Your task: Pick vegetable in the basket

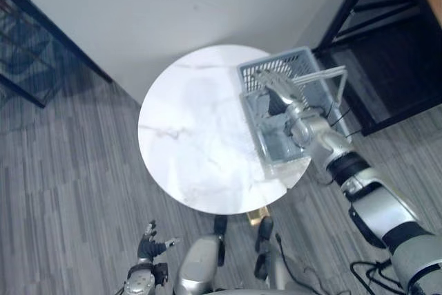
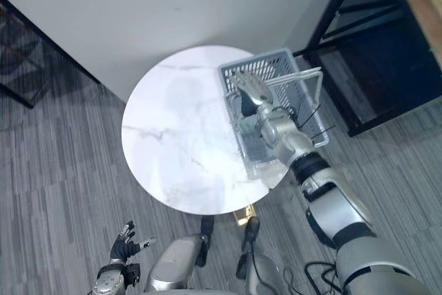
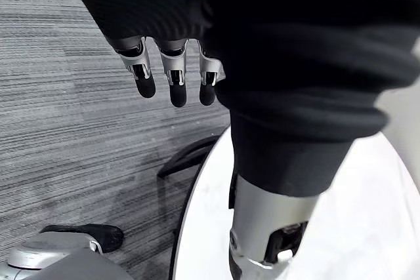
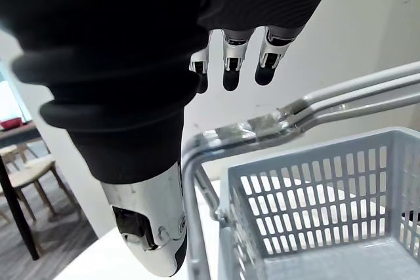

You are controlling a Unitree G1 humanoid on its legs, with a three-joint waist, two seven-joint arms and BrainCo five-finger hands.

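Note:
A grey-blue slotted basket (image 1: 276, 61) with metal swing handles (image 1: 324, 74) stands on the right side of the round white marble table (image 1: 200, 129). My right hand (image 1: 280, 89) hovers over the basket's far end, fingers straight and holding nothing. In the right wrist view its fingers (image 4: 230, 63) point past the raised handle (image 4: 315, 106), and the basket wall (image 4: 315, 195) and floor below look bare grey. No vegetable is visible. My left hand (image 1: 148, 245) hangs low beside the table, near the floor, its fingers (image 3: 174, 77) relaxed and empty.
A black metal frame shelf (image 1: 373, 39) stands close behind and to the right of the basket. A dark wire rack (image 1: 27, 53) is at the far left. A white wall (image 1: 173, 5) runs behind the table, and grey plank floor (image 1: 62, 170) surrounds it.

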